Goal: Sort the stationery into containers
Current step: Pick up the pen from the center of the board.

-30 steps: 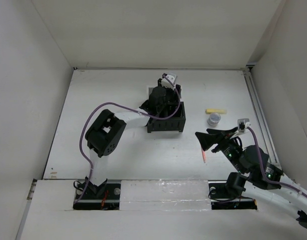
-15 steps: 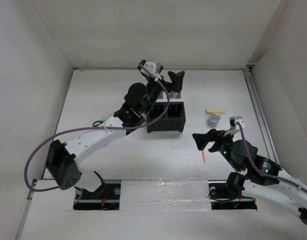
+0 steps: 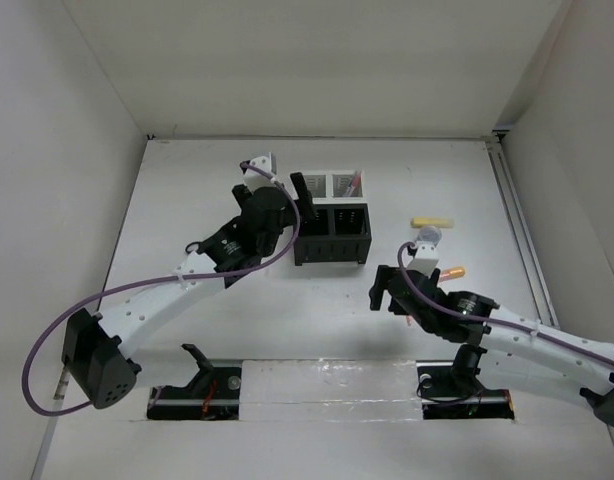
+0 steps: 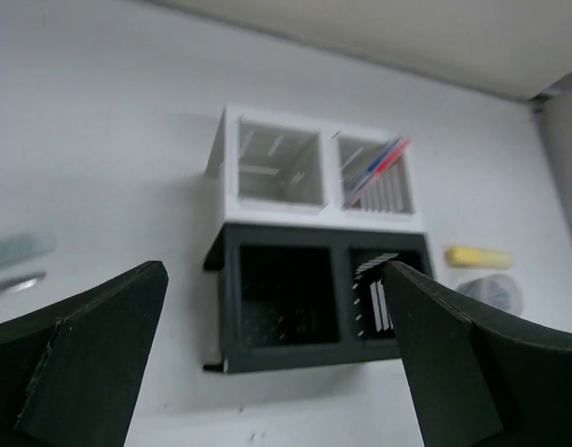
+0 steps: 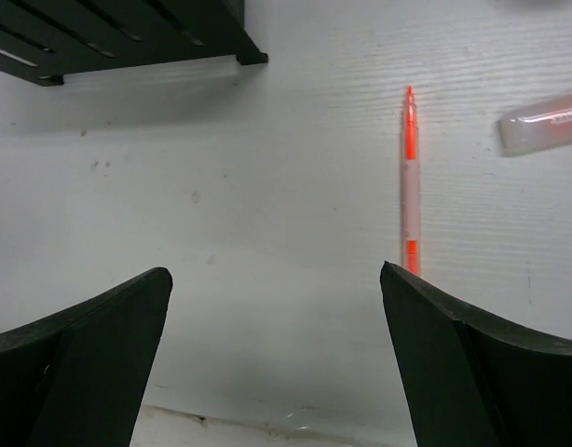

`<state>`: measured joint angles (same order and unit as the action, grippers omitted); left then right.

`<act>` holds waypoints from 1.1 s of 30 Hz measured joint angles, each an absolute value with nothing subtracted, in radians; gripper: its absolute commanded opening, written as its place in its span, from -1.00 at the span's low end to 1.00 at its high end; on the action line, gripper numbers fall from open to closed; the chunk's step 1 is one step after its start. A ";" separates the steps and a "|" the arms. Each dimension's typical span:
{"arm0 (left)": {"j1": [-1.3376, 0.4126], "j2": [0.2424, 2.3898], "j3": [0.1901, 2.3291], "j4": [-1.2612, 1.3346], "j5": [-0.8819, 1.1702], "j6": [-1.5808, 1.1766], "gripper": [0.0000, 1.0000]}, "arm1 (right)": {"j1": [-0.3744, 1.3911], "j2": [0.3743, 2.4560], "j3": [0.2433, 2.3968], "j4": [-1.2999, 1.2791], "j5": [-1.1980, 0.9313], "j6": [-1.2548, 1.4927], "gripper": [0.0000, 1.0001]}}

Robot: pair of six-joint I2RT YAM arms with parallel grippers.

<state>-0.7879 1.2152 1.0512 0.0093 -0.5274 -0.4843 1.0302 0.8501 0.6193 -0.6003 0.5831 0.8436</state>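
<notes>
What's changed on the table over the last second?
The left gripper has drawn back leftward off the cluster of black slotted and white mesh bins, jaws open and empty. The right gripper has shifted left, open, by the thin red-orange pen. The bins, stubby yellow marker and small round grey piece stayed put.

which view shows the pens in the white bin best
Left wrist: the pens lean in one white bin, red and blue bodies clear. Top external shows only a small pinkish sliver at that bin; right wrist shows none of them.
</notes>
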 measured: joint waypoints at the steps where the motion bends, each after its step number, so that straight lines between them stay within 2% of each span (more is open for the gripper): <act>1: -0.787 1.215 1.033 -0.027 -0.535 -0.516 1.00 | 1.022 0.841 0.604 -0.599 0.583 0.852 0.98; 6: -0.788 1.208 0.941 -0.171 -0.563 -0.655 1.00 | 0.933 0.806 0.556 -0.601 0.559 0.863 0.98; 12: -0.788 1.172 0.889 -0.274 -0.585 -0.783 1.00 | 0.735 0.879 0.500 -0.532 0.434 0.794 0.93; 20: -0.788 1.091 0.839 -0.310 -0.584 -0.815 1.00 | 0.628 1.006 0.458 -0.458 0.322 0.706 0.71; 23: -0.788 1.050 0.829 -0.313 -0.585 -0.816 1.00 | 0.628 1.071 0.476 -0.449 0.313 0.683 0.53; 24: -0.788 1.033 0.825 -0.314 -0.584 -0.816 1.00 | 0.628 1.095 0.486 -0.448 0.312 0.675 0.36; 26: -0.788 1.003 0.824 -0.319 -0.584 -0.815 1.00 | 0.628 1.131 0.507 -0.449 0.306 0.664 0.19; 28: -0.788 0.977 0.824 -0.319 -0.584 -0.814 1.00 | 0.628 1.148 0.521 -0.449 0.300 0.655 -0.18; 33: -0.788 0.937 0.805 -0.316 -0.584 -0.813 1.00 | 0.616 1.191 0.549 -0.461 0.249 0.629 -0.48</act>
